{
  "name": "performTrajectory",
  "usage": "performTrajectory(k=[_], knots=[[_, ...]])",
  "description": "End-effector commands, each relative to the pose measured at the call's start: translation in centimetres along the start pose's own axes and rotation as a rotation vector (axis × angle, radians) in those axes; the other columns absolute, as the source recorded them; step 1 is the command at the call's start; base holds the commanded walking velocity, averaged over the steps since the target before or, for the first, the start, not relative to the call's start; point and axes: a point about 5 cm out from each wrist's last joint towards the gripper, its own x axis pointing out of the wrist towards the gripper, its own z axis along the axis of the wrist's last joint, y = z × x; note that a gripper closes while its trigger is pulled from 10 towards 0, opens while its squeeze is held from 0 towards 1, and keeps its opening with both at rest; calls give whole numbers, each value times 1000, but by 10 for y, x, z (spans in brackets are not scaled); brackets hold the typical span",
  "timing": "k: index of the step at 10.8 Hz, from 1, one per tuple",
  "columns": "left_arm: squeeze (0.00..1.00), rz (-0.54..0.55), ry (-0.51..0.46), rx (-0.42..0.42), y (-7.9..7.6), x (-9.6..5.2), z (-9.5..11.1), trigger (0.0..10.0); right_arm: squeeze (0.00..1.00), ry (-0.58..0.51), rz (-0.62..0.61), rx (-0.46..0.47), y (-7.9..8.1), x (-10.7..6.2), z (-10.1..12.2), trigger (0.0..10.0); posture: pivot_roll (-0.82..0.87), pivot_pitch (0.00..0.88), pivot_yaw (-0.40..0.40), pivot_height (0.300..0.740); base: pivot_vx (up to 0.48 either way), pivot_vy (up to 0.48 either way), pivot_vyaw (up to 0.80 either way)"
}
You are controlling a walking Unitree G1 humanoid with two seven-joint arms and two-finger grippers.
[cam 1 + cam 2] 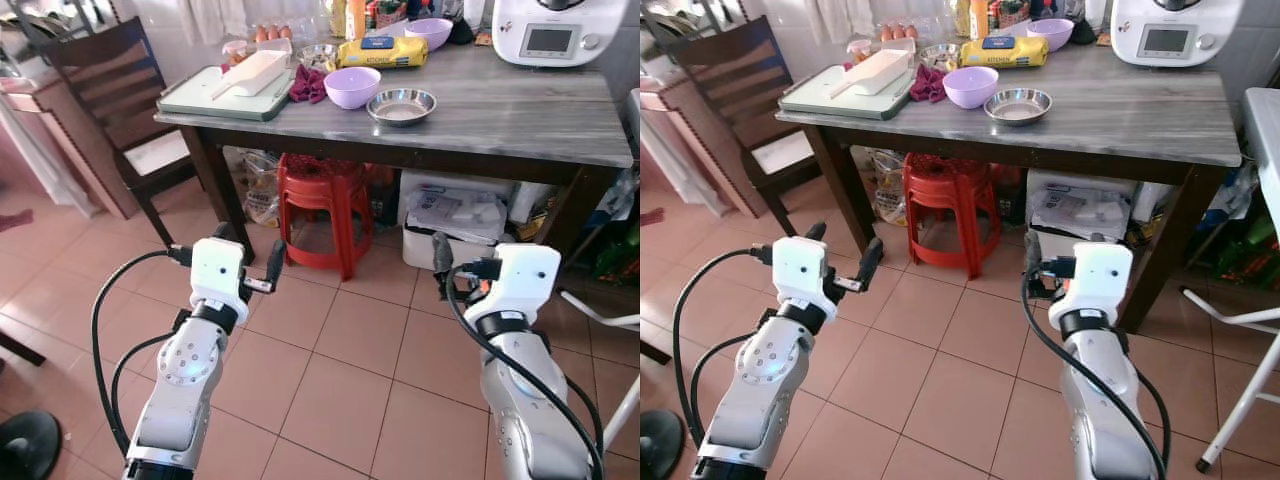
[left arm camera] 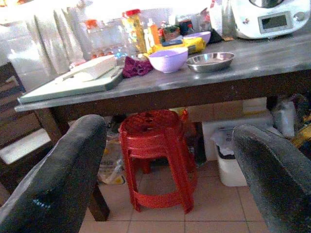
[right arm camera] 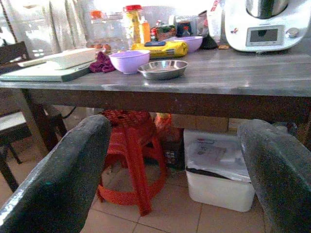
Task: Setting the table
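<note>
A grey wooden table stands ahead of me. On it are a lilac bowl, a shallow steel bowl beside it, a second lilac bowl further back, and a pale green tray carrying a white dish. A maroon cloth lies between tray and bowl. My left gripper is raised over the floor short of the table, open and empty. My right gripper is held at the same height, also open and empty. Both point toward the table's front edge.
A yellow packet, jars and a white kitchen machine crowd the back of the table. Stacked red stools and white boxes sit under it. A dark chair stands at the left, white metal legs at the right.
</note>
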Motion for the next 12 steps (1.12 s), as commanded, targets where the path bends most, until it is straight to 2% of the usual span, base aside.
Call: performTrajectory(k=[1,2,4,5,7,8,9,10,12], knots=[[0,19,10,11,6,-3,-2,10000,0,-17,10,12,4,1,3,10000,-85,63,105,740,0,0,0],[0,35,16,10,9,-1,-5,10000,0,-23,8,8,2,2,4,10000,-94,55,107,740,0,0,0],[0,-6,23,13,2,1,-9,10000,0,-9,-17,8,0,5,0,10000,-107,45,105,740,0,0,0],[0,10,20,12,3,4,-9,10000,0,-8,-17,6,0,5,-1,10000,-117,28,103,740,0,0,-769],[0,44,37,-8,4,7,-14,10000,0,-2,-19,6,-1,4,-4,10000,-136,20,103,740,0,0,0],[0,4,73,-60,-9,7,-23,10000,0,31,-33,-4,0,4,-15,10000,-162,0,71,740,0,0,0],[0,4,78,-61,-10,7,-25,10000,0,38,-36,-6,0,4,-17,10000,-166,0,56,740,0,0,0],[0,3,97,-57,-10,7,-31,10000,0,59,-13,-25,4,6,-21,10000,-165,0,-10,740,0,0,0],[0,14,85,-49,-12,7,-34,10000,0,96,20,-14,5,5,-32,10000,-112,0,-29,740,0,0,0]])
